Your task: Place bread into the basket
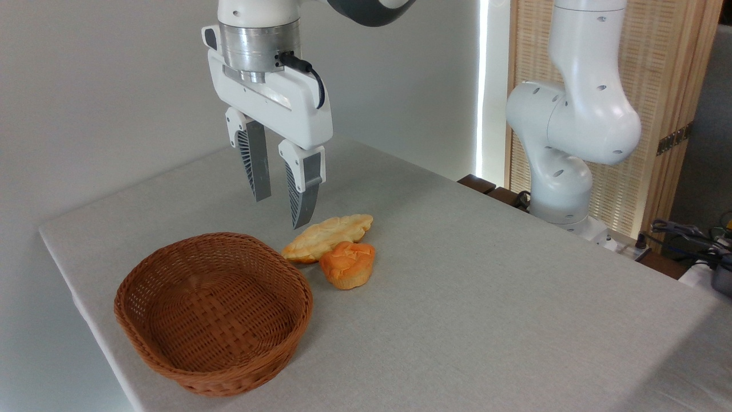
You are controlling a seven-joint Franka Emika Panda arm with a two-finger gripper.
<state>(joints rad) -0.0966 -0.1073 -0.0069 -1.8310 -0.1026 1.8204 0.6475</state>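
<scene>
Approach step: pincer (pixel 281 213) parted, empty, upper centre above pastry (pixel 327 237); bun (pixel 347 264) mid-frame on desk (pixel 486 297), right of empty basket (pixel 213 312); next probably shift right, descend, grip.

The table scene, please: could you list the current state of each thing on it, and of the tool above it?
basket: upright on the table, empty.
bread: on the table right of the basket, outside it, not gripped.
leaf-shaped pastry: lying flat behind the bread, apparently touching it, not gripped.
tool: open, holding nothing, raised above the table near the pastry.
table: covered by a grey cloth.
</scene>
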